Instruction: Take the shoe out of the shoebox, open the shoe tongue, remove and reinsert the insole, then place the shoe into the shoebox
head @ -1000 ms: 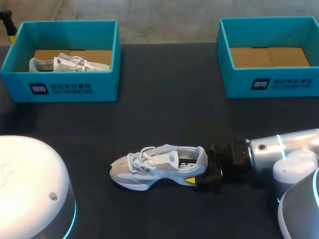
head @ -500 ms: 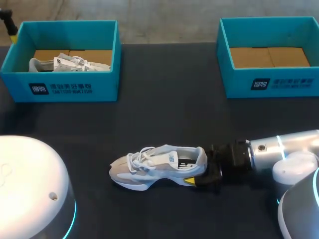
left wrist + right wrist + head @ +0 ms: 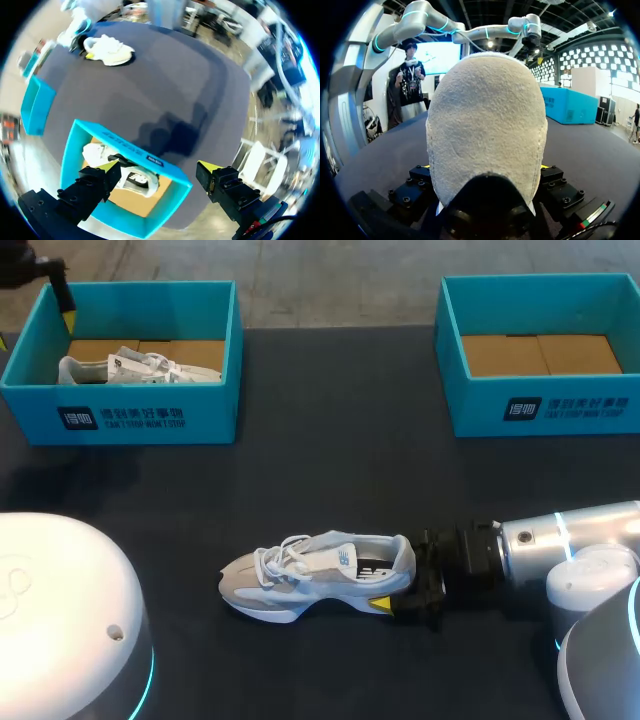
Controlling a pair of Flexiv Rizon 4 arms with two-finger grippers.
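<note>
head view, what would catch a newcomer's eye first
A pale grey-white shoe stands on its sole mid-table, its heel gripped by the right claw. At the far left a teal shoebox holds a second shoe, with the open left claw above it; a matching shoebox sits far right.

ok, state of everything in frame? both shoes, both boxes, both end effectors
shoe on the table: upright on its sole, heel gripped
right end effector: shut on that shoe's heel
left end effector: open, above the left shoebox, holding nothing
left shoebox: lidless, one shoe inside
shoe in the box: lying on the box floor
right shoebox: lidless, only cardboard floor showing
</note>
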